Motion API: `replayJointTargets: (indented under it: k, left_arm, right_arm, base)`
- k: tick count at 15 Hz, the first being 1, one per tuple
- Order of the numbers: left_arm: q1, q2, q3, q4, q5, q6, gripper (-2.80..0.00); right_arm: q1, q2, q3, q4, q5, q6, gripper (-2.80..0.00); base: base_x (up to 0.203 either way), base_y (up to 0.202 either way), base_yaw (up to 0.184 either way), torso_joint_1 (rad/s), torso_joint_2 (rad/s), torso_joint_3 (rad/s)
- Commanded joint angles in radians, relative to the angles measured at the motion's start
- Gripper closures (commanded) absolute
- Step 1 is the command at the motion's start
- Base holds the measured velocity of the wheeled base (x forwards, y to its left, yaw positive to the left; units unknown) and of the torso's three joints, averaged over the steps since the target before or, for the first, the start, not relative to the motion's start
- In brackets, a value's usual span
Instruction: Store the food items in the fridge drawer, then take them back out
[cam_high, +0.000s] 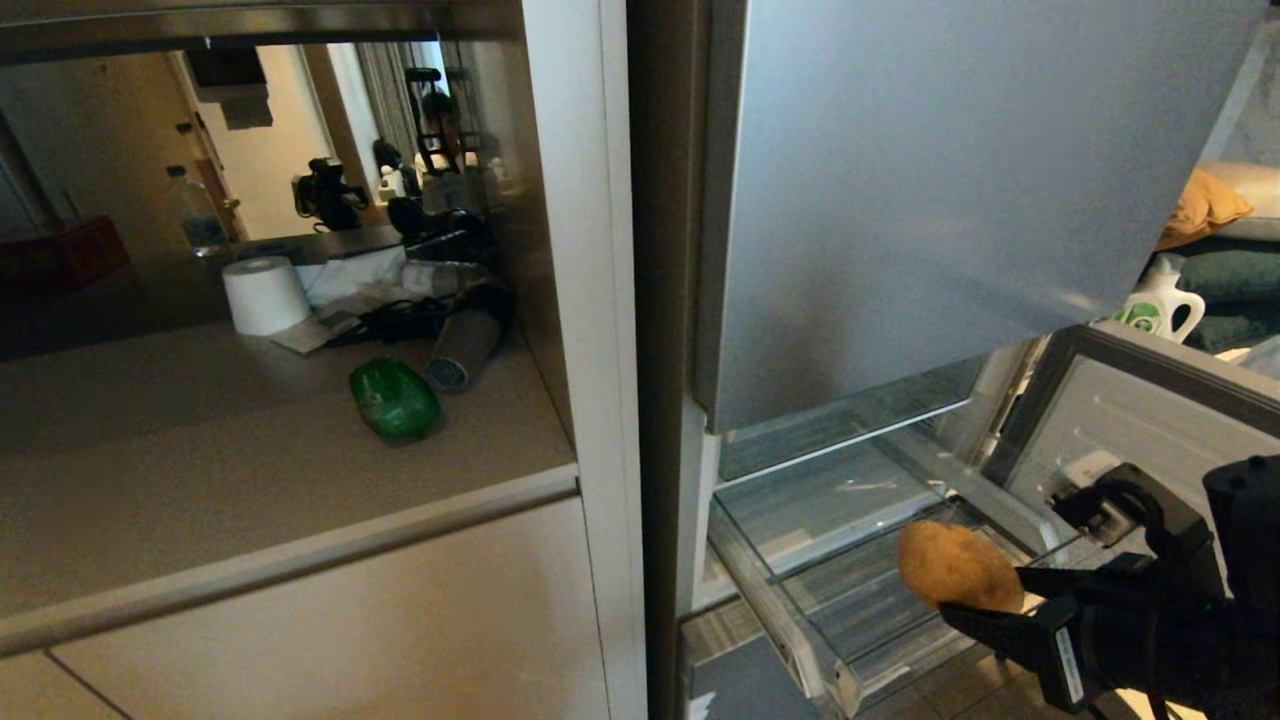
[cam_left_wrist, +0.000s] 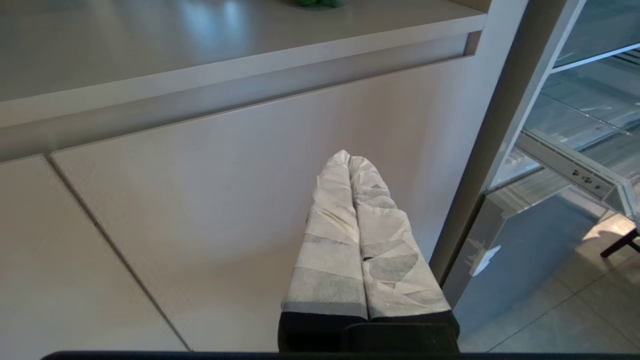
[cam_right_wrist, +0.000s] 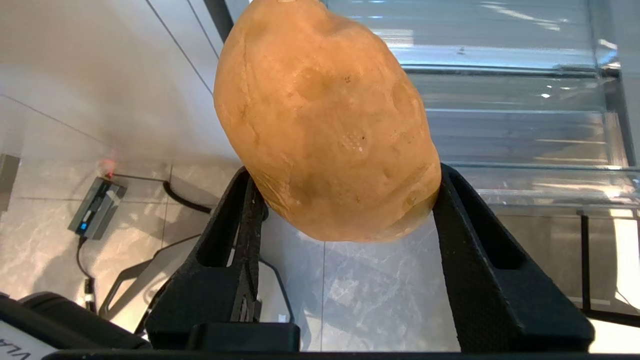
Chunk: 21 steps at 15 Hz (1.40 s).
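Note:
My right gripper (cam_high: 985, 592) is shut on the tan-brown potato (cam_high: 958, 567), holding it in the air just above the front part of the pulled-out clear fridge drawer (cam_high: 762, 590). In the right wrist view the potato (cam_right_wrist: 325, 125) sits clamped between the black fingers (cam_right_wrist: 465, 235), with the drawer's ribbed floor (cam_right_wrist: 525, 140) beyond it. The dark-green bell pepper (cam_high: 395, 398) lies on the beige counter to the left of the fridge. My left gripper (cam_left_wrist: 350, 159), with white-wrapped fingers, is shut on nothing and parked in front of a beige cabinet door (cam_left_wrist: 200, 225).
The tall silver upper fridge door (cam_high: 950, 200) is shut above the drawer. On the counter's back are a paper roll (cam_high: 265, 295) and clutter. A white detergent bottle (cam_high: 1160, 305) stands behind the fridge. A cable and a small box (cam_right_wrist: 95, 207) lie on the tiled floor.

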<state>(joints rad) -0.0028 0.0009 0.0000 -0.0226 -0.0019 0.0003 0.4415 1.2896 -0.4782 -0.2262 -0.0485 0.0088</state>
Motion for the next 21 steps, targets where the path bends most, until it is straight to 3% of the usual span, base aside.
replayJointTargets:
  k: [1, 10, 14, 18, 21]
  left_arm:
    - [0.000, 0.001, 0.011, 0.000, 0.000, 0.000, 0.00]
    - [0.000, 0.001, 0.011, 0.000, -0.001, 0.000, 0.00]
    - [0.000, 0.001, 0.011, 0.000, -0.001, 0.000, 0.00]
    - [0.000, 0.001, 0.011, 0.000, -0.001, 0.000, 0.00]
    - [0.000, 0.001, 0.011, 0.000, 0.000, 0.000, 0.00]
  right_arm:
    - [0.001, 0.001, 0.004, -0.002, 0.000, 0.000, 0.00]
    - [0.049, 0.001, 0.030, -0.002, 0.001, 0.000, 0.00]
    - [0.107, 0.007, 0.034, -0.004, 0.002, -0.003, 0.00]
    - [0.215, 0.068, -0.058, -0.008, 0.030, -0.067, 0.00]
    - [0.256, 0.164, -0.184, -0.010, 0.049, -0.067, 0.00]
  base:
    - [0.000, 0.000, 0.000, 0.000, 0.00, 0.000]
    - [-0.001, -0.006, 0.146, 0.001, 0.00, 0.001]
    - [-0.001, -0.009, 0.170, 0.003, 0.00, 0.002]
    - [0.000, -0.004, 0.055, 0.002, 0.00, 0.000]
    - [0.000, 0.000, 0.000, 0.000, 0.00, 0.000]
